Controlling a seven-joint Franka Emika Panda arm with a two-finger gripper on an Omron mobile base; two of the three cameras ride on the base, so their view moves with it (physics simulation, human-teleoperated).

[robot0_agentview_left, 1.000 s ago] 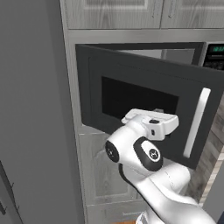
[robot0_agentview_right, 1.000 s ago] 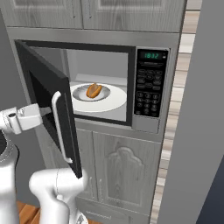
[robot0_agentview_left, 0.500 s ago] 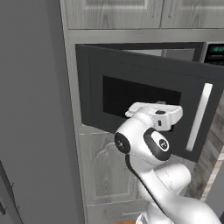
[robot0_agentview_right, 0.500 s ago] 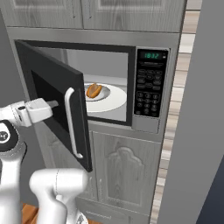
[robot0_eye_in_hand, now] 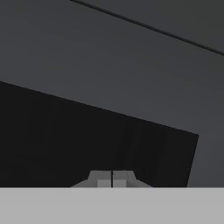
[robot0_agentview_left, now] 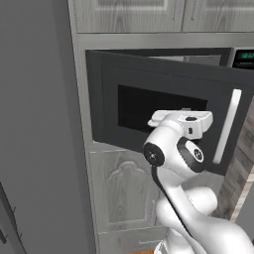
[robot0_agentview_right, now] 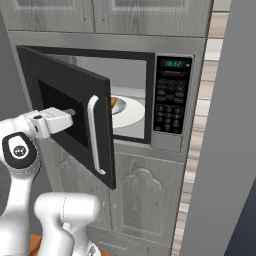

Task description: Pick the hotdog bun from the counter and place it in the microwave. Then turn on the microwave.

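The microwave (robot0_agentview_right: 172,100) is built into the grey cabinets, its dark door (robot0_agentview_right: 65,107) swung partway towards closed. My gripper (robot0_agentview_right: 73,113) is shut, its tips pressed against the door's outer window. In the hand view the closed fingertips (robot0_eye_in_hand: 112,179) face the dark glass (robot0_eye_in_hand: 87,140). Inside, the orange-brown hotdog bun (robot0_agentview_right: 114,102) lies in a grey dish on the white turntable plate (robot0_agentview_right: 131,113), mostly hidden behind the door's edge. From the left base view my hand (robot0_agentview_left: 184,120) covers the middle of the door (robot0_agentview_left: 149,106). The counter is out of view.
The white door handle (robot0_agentview_right: 95,137) stands just right of my hand. The black keypad with green display (robot0_agentview_right: 173,64) is on the microwave's right. A tall grey fridge side (robot0_agentview_left: 39,129) is to the left, and a grey panel (robot0_agentview_right: 225,150) is to the right.
The microwave door has swung further towards closed, with my shut gripper moving along against its outer face. Less of the bun and plate shows than before.
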